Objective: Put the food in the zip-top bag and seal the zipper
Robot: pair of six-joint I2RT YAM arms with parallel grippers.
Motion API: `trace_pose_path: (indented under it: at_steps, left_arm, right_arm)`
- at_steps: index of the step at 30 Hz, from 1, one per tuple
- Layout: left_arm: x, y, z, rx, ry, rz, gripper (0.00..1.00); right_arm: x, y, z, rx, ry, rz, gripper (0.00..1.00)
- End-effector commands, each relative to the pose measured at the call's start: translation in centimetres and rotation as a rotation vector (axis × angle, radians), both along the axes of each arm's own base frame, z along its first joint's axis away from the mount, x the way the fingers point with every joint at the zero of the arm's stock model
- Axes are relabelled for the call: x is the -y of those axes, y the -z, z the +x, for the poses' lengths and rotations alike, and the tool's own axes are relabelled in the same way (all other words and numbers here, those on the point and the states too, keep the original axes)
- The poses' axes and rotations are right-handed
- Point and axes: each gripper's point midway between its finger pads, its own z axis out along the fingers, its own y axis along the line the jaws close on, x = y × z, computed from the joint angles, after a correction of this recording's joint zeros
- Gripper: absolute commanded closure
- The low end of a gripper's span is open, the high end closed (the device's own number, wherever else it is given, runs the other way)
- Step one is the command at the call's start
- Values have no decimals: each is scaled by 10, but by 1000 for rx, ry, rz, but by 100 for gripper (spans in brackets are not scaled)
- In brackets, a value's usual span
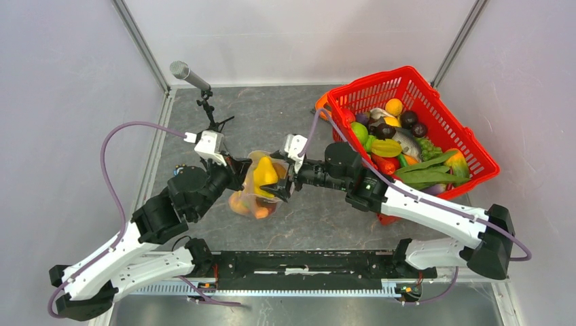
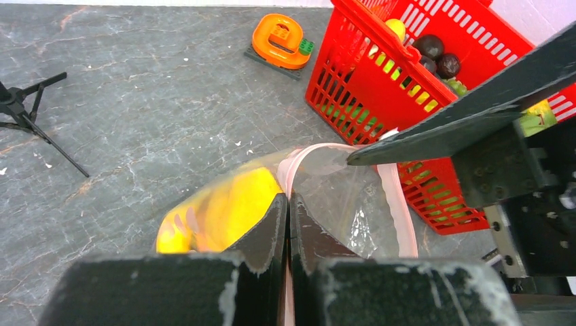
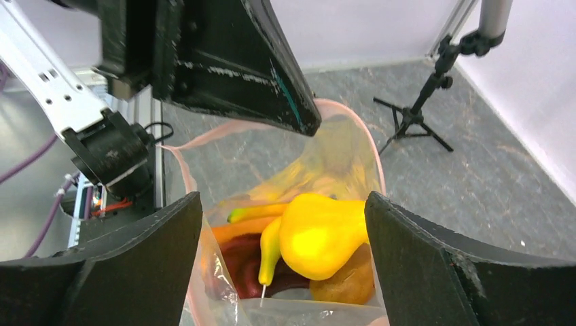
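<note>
The left hand (image 2: 288,204) is pinching the zipper (image 2: 406,217) of the zip-top bag (image 2: 339,204), its fingers closed on the pink strip, holding the mouth up and open above the worktop (image 1: 272,109). The right hand (image 3: 283,204) is hovering just over that mouth, fingers spread wide and gripping nothing. A yellow pear-shaped piece (image 3: 319,234) is lying directly below on the other food in the bag, probably clear of both fingers. More food (image 1: 401,146) is sitting in the red basket (image 1: 380,81), off to the right hand's right, so the right arm is nearer for the next pick.
</note>
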Motion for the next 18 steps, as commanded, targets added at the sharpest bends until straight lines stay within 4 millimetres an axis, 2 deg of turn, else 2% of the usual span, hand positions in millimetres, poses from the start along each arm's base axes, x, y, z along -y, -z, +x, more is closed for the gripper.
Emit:
trace_pose_path:
  at_steps: [1,5,8,11,15,18]
  left_arm:
    - [-10,-32,4,44,-63,-106,93]
    - [-15,-30,5,44,-87,-104,93]
    - [-15,-30,5,49,-88,-111,93]
    - [-11,-30,4,51,-70,-113,93]
    - [-4,-27,4,46,-41,-111,93]
    - [0,-26,4,44,-29,-106,92]
  right_arm:
    - [5,-50,-14,59,-45,159,8]
    - [31,-70,-13,127,27,221,7]
    - [62,-75,7,169,212,243,6]
    - [106,-74,42,190,502,233,3]
    - [171,-66,88,157,895,153,3]
    - [210,-56,123,88,1044,102,6]
